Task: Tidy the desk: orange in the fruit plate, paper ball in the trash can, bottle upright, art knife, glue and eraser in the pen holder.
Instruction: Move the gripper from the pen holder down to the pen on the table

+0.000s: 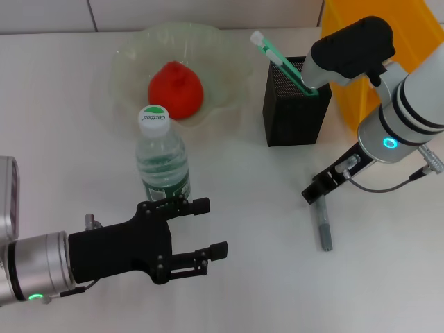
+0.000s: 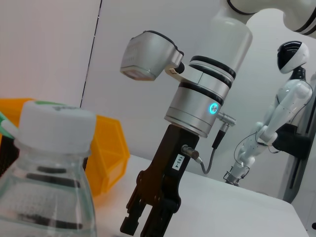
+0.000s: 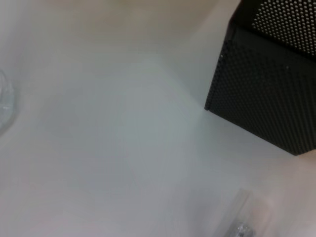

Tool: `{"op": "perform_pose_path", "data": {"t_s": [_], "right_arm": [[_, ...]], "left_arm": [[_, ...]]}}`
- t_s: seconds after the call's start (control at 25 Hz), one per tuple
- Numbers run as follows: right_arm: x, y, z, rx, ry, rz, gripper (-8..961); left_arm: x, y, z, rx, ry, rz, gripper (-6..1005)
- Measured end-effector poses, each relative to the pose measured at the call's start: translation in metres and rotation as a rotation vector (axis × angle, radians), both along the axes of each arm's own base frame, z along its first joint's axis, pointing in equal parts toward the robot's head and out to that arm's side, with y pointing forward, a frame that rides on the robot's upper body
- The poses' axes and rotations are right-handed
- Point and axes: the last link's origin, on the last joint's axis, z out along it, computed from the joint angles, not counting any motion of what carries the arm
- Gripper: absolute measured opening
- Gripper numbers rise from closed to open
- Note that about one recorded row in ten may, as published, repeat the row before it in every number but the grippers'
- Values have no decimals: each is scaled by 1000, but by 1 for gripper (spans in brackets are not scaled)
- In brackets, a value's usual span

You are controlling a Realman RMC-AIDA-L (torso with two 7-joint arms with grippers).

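Note:
The orange (image 1: 176, 89) lies in the pale translucent fruit plate (image 1: 132, 55) at the back. The clear bottle (image 1: 161, 161) with a white cap stands upright in front of it and fills the near side of the left wrist view (image 2: 49, 177). My left gripper (image 1: 211, 227) is open and empty, just in front of the bottle. The black mesh pen holder (image 1: 291, 111) holds a green-and-white stick (image 1: 274, 55). My right gripper (image 1: 313, 194) hangs low at the top end of a grey pen-shaped tool (image 1: 324, 230) lying on the desk. Paper ball and eraser are out of view.
A yellow bin (image 1: 416, 28) stands at the back right behind the right arm; it also shows in the left wrist view (image 2: 106, 153). The right wrist view shows the pen holder (image 3: 266, 89) close by on the white desk (image 1: 243, 291).

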Motion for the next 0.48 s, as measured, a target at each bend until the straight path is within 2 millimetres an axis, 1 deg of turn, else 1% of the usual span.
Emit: {"op": "perform_pose_path", "data": {"t_s": [0.48], "right_arm": [[-2, 3, -4, -7, -13, 18, 496]], "left_arm": [[1, 1, 0, 1, 1, -4, 781]]}}
